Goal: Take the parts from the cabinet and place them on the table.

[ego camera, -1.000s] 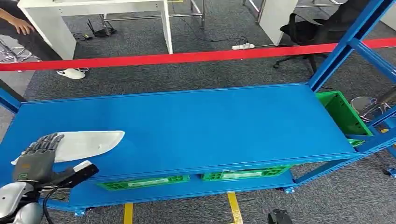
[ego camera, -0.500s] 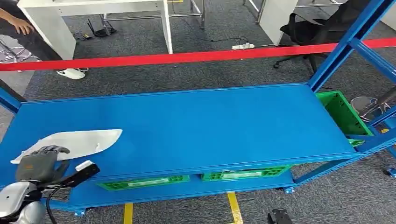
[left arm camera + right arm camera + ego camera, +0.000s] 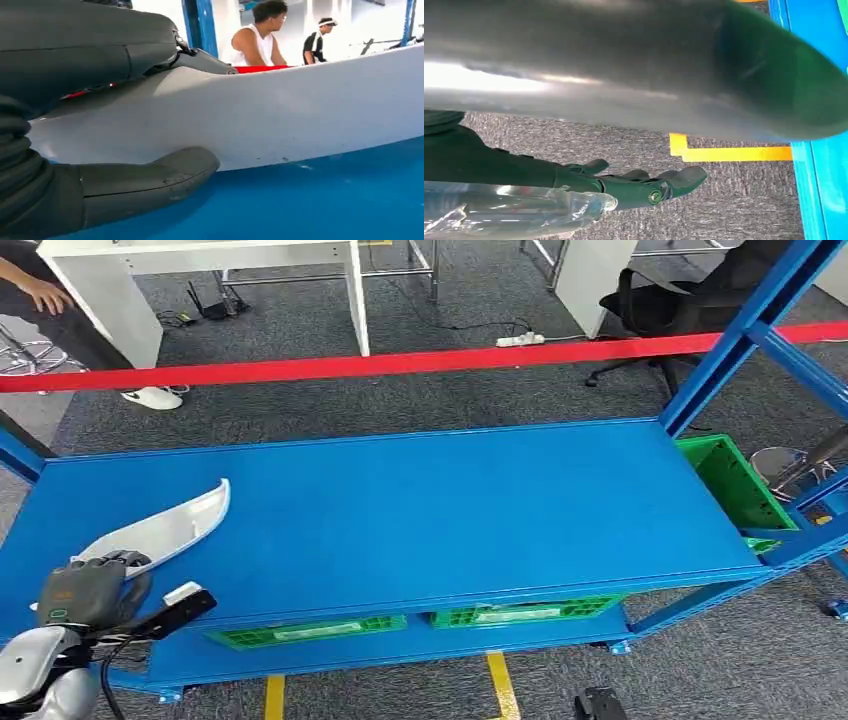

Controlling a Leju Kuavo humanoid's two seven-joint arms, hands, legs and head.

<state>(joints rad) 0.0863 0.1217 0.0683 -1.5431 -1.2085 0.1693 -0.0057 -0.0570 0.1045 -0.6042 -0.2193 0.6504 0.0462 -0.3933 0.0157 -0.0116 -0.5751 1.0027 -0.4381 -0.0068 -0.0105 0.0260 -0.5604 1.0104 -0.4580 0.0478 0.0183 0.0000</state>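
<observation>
So the left hand (image 3: 85, 592) has its fingers wrapped around the near end of the white curved panel (image 3: 165, 528), and the part is tipped up on its long edge at the left end of the blue shelf top (image 3: 420, 510). From the left wrist view you can see the thumb (image 3: 150, 175) under the panel's lower edge and darker fingers over the top, so I'd call that a proper grip. The far end looks like it's off the surface, but I can't tell whether the lower edge is touching the shelf.

Progress-wise, I'd say this is early: the part is grabbed but not carried anywhere, and no drop-off table that I can pick out as the target.

The right hand (image 3: 644, 187) hangs over grey carpet with its fingers stretched out. There's something clear and crinkly right next to it, maybe plastic wrap, and I can't tell if it's holding that or not.

Green crates (image 3: 310, 630) sit on the lower shelf, contents not visible.
</observation>
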